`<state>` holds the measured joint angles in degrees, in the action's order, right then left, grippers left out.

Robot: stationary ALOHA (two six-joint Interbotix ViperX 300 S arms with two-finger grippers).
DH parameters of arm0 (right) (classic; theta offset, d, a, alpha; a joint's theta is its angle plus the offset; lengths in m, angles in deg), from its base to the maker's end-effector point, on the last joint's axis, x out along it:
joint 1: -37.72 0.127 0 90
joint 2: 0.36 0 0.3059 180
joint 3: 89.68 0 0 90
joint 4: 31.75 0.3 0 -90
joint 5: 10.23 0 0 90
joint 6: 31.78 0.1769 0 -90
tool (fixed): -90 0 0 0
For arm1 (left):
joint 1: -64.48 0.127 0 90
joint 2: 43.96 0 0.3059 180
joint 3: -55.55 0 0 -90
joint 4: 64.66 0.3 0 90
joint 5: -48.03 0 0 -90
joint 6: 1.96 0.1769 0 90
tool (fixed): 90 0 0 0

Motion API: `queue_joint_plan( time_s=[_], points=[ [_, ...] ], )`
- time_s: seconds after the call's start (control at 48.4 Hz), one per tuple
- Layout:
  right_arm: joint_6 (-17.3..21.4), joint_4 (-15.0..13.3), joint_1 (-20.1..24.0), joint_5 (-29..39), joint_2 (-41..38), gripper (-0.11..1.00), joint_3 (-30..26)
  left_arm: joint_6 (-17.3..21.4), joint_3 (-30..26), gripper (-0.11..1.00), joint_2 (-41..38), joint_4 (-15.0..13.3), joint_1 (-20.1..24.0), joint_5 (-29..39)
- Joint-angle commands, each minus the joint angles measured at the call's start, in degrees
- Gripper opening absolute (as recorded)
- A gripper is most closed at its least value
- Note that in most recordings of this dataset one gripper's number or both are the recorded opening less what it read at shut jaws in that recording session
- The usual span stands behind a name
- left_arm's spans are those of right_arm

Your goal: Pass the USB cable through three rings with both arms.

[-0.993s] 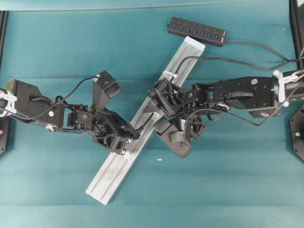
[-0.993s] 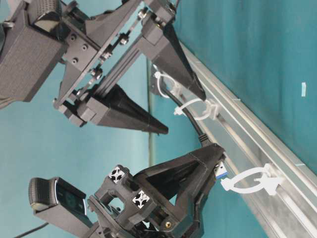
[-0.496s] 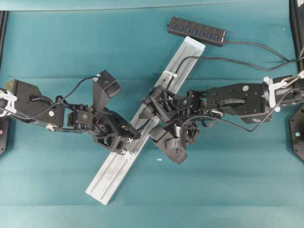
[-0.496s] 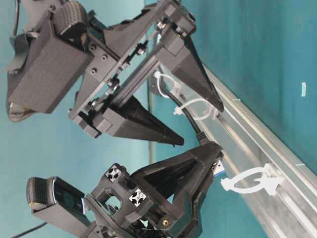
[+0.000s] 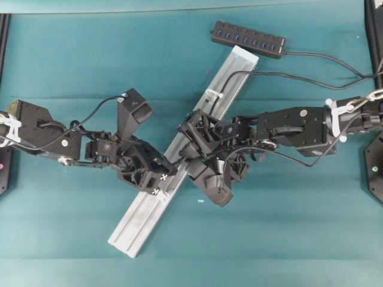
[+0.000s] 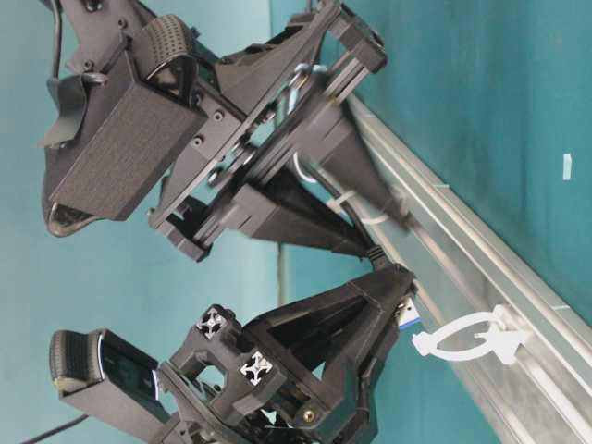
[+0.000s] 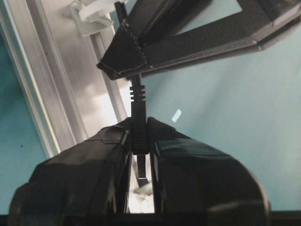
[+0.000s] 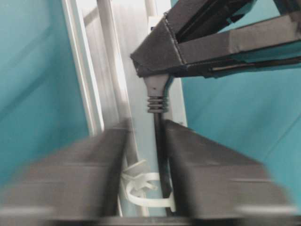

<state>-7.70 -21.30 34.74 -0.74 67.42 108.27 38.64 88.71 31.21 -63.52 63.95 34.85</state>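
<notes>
In the table-level view the nearest thing is the left arm's black, ribbed-plastic triangular gripper, clenched on the small dark moulded plug of the thin black USB cable. The left wrist view shows the plug body pinched between the two matte fingers, its ribbed strain relief standing out just past their tips. Just beside those tips, a translucent white plastic loop clip sits upright on the long brushed silver aluminium rail, with no cable through it.

Beyond it, the right arm's matching black pointed gripper meets the cord right behind the strain relief. In the right wrist view its blurred fingers stand on either side of the cord with a slight gap on one side, so whether they have closed on it cannot be told. A second white loop clip lies under them, with the cord running through it.

Farther along the rail, toward its upper end, a third white clip holds the cord, which then runs off over the smooth teal table surface toward its right edge. A black multi-port hub bar with blue sockets lies near the far edge, just past the rail's end.
</notes>
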Motion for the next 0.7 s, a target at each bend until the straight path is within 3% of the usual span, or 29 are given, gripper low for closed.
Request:
queue_joint_plan(
  time_s=[0.0, 0.062, 0.62, 0.683],
  points=[
    [0.18, -0.09, 0.00, -0.44, -0.18, 0.14, -0.70, 0.09, -0.88, 0.11, 1.14, 0.09, -0.18, -0.18],
    [0.18, -0.09, -0.18, -0.44, -0.18, 0.07, -1.05, 0.09, -0.88, 0.11, 1.23, 0.18, -0.18, -0.18],
    [-0.26, -0.26, -0.70, 1.58, -0.70, 0.07, -2.99, 0.09, -0.88, 0.11, 1.49, 0.09, -0.09, -1.58],
    [-0.79, -0.62, -0.70, 1.58, -0.70, 0.07, -2.99, 0.18, -0.70, 0.16, 1.76, 0.18, -0.09, -1.58]
  ],
)
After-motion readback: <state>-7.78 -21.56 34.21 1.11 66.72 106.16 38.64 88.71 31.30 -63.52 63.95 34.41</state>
